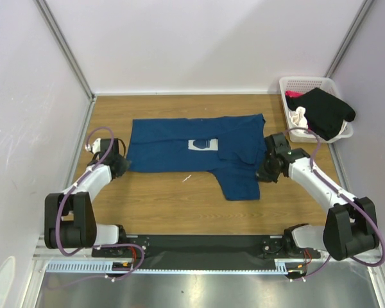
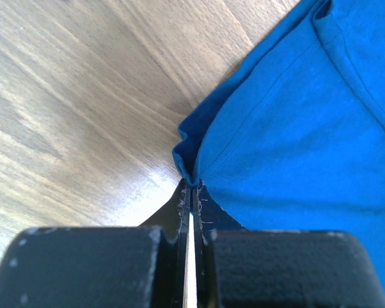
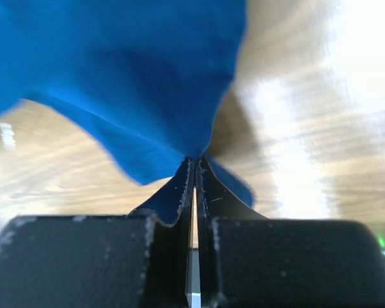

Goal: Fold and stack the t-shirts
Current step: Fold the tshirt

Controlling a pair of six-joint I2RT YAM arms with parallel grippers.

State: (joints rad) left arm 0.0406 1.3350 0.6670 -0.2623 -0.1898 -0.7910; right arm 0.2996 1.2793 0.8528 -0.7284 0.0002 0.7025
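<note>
Two grippers are pinching the dark blue t-shirt (image 1: 167, 144), which is lying spread out on the wooden table (image 1: 179, 205), left of the white basket (image 1: 308, 81). I am clamping my left gripper (image 2: 191, 186) on the shirt edge farthest from the basket and my right gripper (image 3: 194, 160) on the edge nearest it. Inside the basket, a black t-shirt (image 1: 324, 110) is lying over cream and pink cloth.

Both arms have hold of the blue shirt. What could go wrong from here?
1. The left fingers pinch only the very edge of the dark blue t-shirt; it may slip out under pull.
2. The shirt lies uneven, one flap reaching nearer by the right fingers, so a fold may come out skewed.
3. The right arm's cable loops close to the basket and could snag.
</note>
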